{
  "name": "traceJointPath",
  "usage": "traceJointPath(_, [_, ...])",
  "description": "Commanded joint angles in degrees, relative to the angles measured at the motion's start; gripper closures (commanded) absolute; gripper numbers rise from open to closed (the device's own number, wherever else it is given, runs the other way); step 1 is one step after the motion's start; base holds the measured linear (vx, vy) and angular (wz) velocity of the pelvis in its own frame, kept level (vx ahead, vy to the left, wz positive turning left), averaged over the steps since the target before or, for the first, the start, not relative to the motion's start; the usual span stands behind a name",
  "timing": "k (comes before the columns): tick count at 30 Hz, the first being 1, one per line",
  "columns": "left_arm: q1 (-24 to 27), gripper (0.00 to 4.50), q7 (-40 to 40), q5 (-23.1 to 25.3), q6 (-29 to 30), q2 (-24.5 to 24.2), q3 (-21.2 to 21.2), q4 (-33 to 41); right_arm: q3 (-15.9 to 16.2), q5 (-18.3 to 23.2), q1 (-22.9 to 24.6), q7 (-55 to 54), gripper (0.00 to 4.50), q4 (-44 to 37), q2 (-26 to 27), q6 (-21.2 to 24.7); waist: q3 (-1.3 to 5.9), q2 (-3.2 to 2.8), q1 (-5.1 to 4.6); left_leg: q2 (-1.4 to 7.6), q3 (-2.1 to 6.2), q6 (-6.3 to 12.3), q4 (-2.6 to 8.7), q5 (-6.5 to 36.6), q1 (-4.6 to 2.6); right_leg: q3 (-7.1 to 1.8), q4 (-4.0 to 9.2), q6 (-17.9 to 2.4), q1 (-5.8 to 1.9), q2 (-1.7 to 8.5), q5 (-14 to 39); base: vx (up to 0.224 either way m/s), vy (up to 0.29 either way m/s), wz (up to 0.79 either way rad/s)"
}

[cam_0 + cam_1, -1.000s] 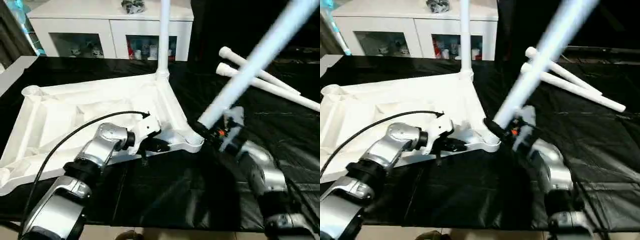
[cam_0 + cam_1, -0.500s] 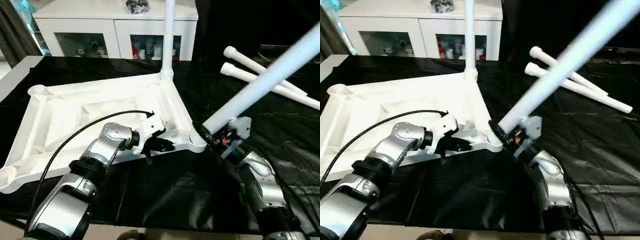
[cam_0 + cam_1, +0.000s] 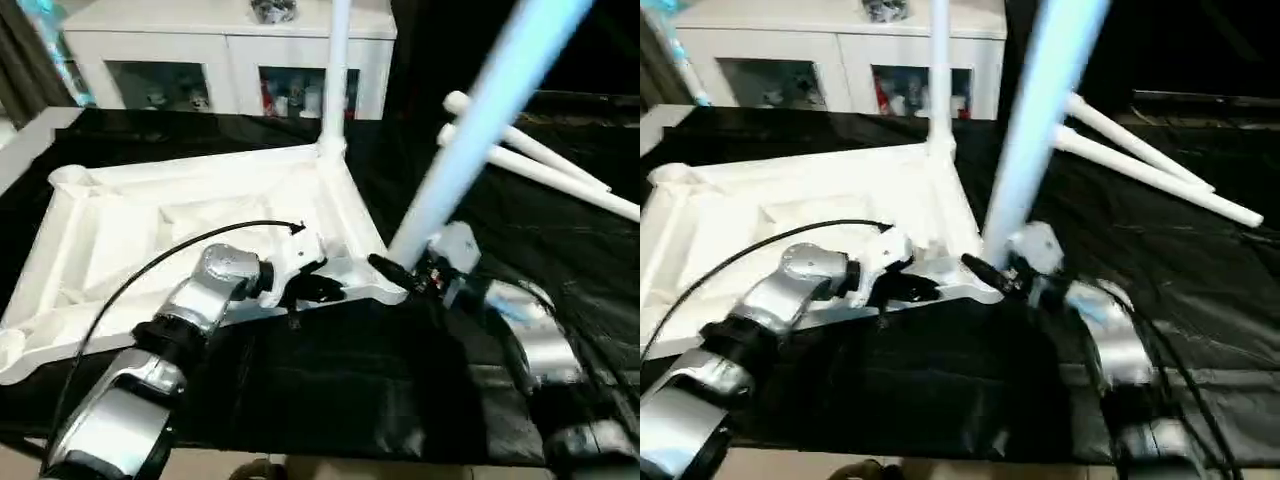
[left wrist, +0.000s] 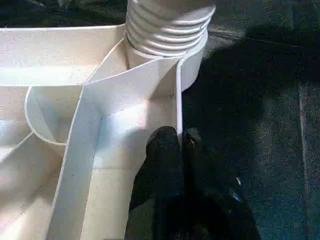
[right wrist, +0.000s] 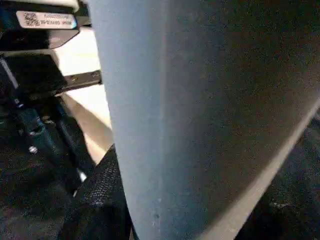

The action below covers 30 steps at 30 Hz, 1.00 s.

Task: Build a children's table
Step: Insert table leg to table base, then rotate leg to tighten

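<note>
Tabletop (image 3: 150, 230), white and turned ribbed side up, takes up most of the black-covered bench (image 3: 330, 390) and serves as the landmark here. At its far corner one leg (image 3: 335, 70) already stands upright in its socket. Off its right side, well apart, two spare legs (image 3: 540, 165) lie flat, side by side.

The leg in hand (image 3: 470, 120) is what the coming move turns on. Its long axis rises steeply from the tabletop's near right corner and tilts away to the right, so it looks not yet square to the socket; the left wrist view shows its threaded end (image 4: 167, 27) sitting at that round socket. I judge the job is to bring it upright and turn it home.

The right gripper (image 3: 405, 270) is clamped round the leg just above that corner, forearm reaching in from the right. The left gripper (image 4: 177, 145) is pinched narrow on the tabletop's near edge wall, just beside the same corner, wrist angled across, apparently steadying the piece.
</note>
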<state>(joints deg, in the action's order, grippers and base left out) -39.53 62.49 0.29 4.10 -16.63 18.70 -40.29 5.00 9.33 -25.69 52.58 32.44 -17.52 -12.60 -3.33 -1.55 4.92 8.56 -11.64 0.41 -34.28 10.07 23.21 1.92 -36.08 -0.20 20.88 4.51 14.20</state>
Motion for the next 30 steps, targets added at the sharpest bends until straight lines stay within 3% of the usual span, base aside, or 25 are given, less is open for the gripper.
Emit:
traceJointPath(1, [-0.88, 4.5, -1.84, -1.12, -1.17, -0.93, -3.34, 2.65, 4.38, -1.81, 1.32, 4.42, 2.57, 4.43, 0.42, 2.52, 3.45, 1.56, -0.37, 5.39, 2.29, 4.74, 4.36, 9.99, -1.84, -2.4, 4.9, -13.49, -0.7, 5.23, 7.07, 0.0, 0.0, 0.0])
traceJointPath(3, [-0.69, 4.5, -1.26, -1.07, -1.27, -1.14, -3.07, 3.18, 4.21, -1.47, 0.12, 5.41, 2.57, 6.01, 0.51, 2.72, 3.48, 1.68, -0.43, 5.36, 2.27, 4.86, 4.31, 9.39, -1.82, -2.29, 4.62, -14.09, -0.76, 5.18, 5.46, 0.0, 0.0, 0.0])
traceJointPath(10, [0.02, 4.5, 3.04, -1.29, -1.33, -2.26, -1.3, 5.89, 3.74, -1.4, -3.2, 9.92, 2.57, 10.98, -0.32, 3.02, 3.7, 1.27, -0.65, 5.4, 2.2, 5.34, 4.04, 7.89, -1.75, -2.06, 4.06, -16.03, -1.13, 5.12, 0.78, 0.0, 0.0, 0.0])
traceJointPath(11, [0.12, 4.5, 4.07, -1.22, -1.63, -2.6, -0.79, 6.48, 3.83, -1.28, -3.48, 11.13, 2.57, 11.35, -0.61, 3.32, 3.72, 0.62, -0.47, 5.44, 2.29, 5.29, 4.03, 7.69, -1.83, -2.05, 3.94, -16.18, -1.04, 5.13, 0.12, 0.0, 0.0, 0.0])
traceJointPath(12, [0.14, 4.5, 5.3, -1.12, -1.68, -2.95, -0.15, 6.98, 4.11, -1.3, -3.7, 12.68, 2.57, 11.65, -0.9, 3.56, 3.81, 0.94, -0.64, 5.47, 2.26, 5.6, 4.0, 7.12, -1.76, -1.94, 3.76, -16.48, -1.19, 4.97, -1.72, 0.0, 0.0, 0.0])
traceJointPath(13, [0.16, 4.5, 6.16, -0.88, -1.97, -3.24, 0.42, 7.31, 4.54, -1.43, -3.7, 14.0, 2.57, 11.57, -1.13, 3.68, 3.59, -0.16, -0.43, 5.48, 2.32, 5.57, 4.09, 7.48, -1.87, -1.87, 3.67, -16.89, -0.92, 4.78, -3.06, 0.0, 0.0, 0.0])
traceJointPath(14, [0.27, 4.5, 7.04, -0.7, -2.15, -3.53, 0.94, 7.64, 5.01, -1.5, -3.51, 15.3, 2.57, 11.2, -1.25, 3.89, 3.65, 0.09, -0.52, 5.54, 2.23, 5.53, 4.14, 8.02, -1.97, -1.84, 3.66, -17.1, -0.91, 4.61, -3.78, 0.0, 0.0, 0.0])
traceJointPath(16, [0.43, 4.5, 8.07, -0.35, -2.56, -3.86, 1.63, 7.88, 5.61, -1.47, -3.02, 16.94, 2.57, 10.36, -1.22, 4.25, 3.53, -0.31, -0.45, 5.58, 2.39, 5.17, 4.3, 9.46, -1.95, -1.74, 3.36, -17.84, -1.02, 4.65, -5.86, 0.0, 0.0, 0.0])
traceJointPath(20, [0.7, 4.5, 10.05, -0.15, -3.08, -4.3, 2.53, 8.31, 6.47, -1.37, -2.01, 19.11, 2.57, 8.81, -1.13, 4.74, 3.38, -0.18, -0.45, 5.63, 2.4, 4.26, 4.51, 11.51, -2.02, -1.8, 3.56, -18.15, -1.13, 4.85, -5.35, 0.0, 0.0, 0.0])
traceJointPath(30, [-0.11, 4.5, 11.89, 0.41, -4.0, -4.93, 3.29, 7.02, 7.32, -1.02, -1.19, 21.19, 2.57, 7.51, -0.27, 5.84, 2.76, -0.2, -0.31, 5.75, 2.5, 0.24, 5.42, 17.19, -2.42, -2.14, 4.37, -17.32, -0.73, 5.03, 2.48, 0.0, 0.0, 0.0])
